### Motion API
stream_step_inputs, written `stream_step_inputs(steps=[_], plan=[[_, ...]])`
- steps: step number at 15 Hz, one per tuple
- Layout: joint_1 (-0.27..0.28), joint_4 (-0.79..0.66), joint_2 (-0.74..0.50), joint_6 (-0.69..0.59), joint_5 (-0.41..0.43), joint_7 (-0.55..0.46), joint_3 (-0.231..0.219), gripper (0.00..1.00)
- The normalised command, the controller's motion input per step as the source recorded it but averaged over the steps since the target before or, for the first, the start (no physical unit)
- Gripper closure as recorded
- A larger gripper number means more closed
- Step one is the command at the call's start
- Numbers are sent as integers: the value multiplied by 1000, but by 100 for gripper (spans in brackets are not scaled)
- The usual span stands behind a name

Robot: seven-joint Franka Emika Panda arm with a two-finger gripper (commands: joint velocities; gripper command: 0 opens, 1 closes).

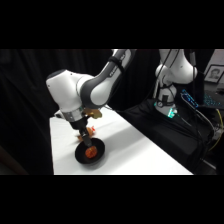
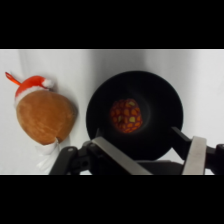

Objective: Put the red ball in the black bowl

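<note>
While black drapes ring the white table (image 1: 145,150), red ball (image 2: 126,115) inside black bowl (image 2: 100,107), hand (image 2: 150,155) spread, empty.

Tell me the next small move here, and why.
Probably lift the gripper straight up and away. The red ball already lies in the black bowl, free of the open fingers, so nothing is left to carry.

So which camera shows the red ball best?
The wrist view: the red ball fills the middle of the black bowl, unobstructed. In the side view it is only a small red spot under the gripper.
</note>
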Motion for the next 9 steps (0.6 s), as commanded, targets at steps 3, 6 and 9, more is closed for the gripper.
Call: stream_step_inputs(steps=[3,6,9], plan=[[85,-55,-344,-335,-125,128,-69,0],[59,-21,-293,-321,-115,106,-60,0],[47,13,-211,-267,-103,87,-47,0]])
